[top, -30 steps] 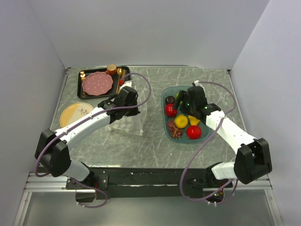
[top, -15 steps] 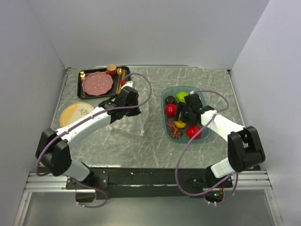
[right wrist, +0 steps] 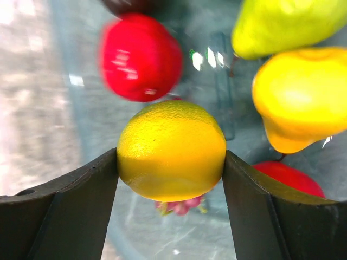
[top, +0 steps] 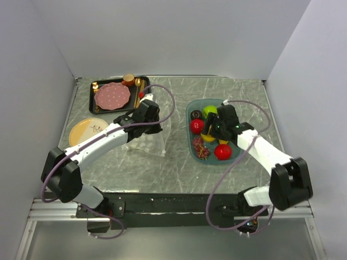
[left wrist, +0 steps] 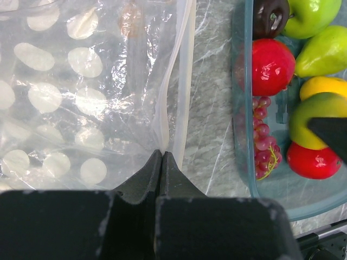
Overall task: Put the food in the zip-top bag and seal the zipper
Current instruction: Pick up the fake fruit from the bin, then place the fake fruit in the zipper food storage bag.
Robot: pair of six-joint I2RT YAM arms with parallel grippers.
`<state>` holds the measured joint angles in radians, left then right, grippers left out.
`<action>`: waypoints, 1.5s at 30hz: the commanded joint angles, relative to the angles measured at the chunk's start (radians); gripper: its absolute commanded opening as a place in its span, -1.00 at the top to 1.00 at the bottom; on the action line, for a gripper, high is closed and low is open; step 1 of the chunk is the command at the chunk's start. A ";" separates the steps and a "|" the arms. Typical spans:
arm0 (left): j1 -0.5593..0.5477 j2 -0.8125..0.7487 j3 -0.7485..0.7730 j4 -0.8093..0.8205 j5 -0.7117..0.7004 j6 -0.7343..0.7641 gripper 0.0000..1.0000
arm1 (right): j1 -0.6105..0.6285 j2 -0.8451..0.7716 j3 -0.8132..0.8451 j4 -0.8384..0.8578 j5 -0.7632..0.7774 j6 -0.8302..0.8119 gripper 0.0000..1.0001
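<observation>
Claw of the right arm [right wrist: 171, 162]: spread about a ball's width and clamped on a yellow ball [right wrist: 171, 149], one finger pressed to each side. Round it in the teal tray [left wrist: 282, 195]: red ball [right wrist: 141, 57] beyond, green pear [right wrist: 287, 24] and yellow pear [right wrist: 303, 103] to one side, grapes [left wrist: 263, 135] peeking from beneath. Left claw [left wrist: 161, 161]: pinched fully together on the bag's upper lip near the middle of the zipper [left wrist: 183, 81] strip, with the clear bag [left wrist: 81, 86] lying on the desk [top: 179, 168]. Between zipper and tray rim, a bare strip of desk, narrow but free. Left arm [top: 97, 142] stretched low and slantwise towards mid-desk. Right arm [top: 260, 151] bent at the elbow, reaching back over the tray.
</observation>
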<state>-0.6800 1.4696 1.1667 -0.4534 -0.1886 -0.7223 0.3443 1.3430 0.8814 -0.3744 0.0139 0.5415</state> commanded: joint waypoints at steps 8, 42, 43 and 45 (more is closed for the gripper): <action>0.002 -0.031 0.018 0.028 0.001 0.006 0.99 | 0.133 -0.098 -0.044 0.360 -0.296 0.199 0.31; -0.059 -0.104 -0.021 0.124 0.041 0.020 0.99 | 0.242 0.314 0.153 0.575 -0.462 0.308 -0.08; -0.059 -0.106 -0.018 0.116 0.026 0.020 0.99 | 0.242 0.312 0.156 0.560 -0.453 0.299 -0.21; -0.059 -0.104 -0.006 0.081 -0.006 0.023 0.99 | 0.242 0.300 0.145 0.535 -0.457 0.284 -0.23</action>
<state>-0.7341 1.4185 1.1427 -0.4149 -0.1516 -0.7162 0.5678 1.6722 0.9890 0.1684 -0.4103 0.8627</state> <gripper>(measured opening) 0.013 0.768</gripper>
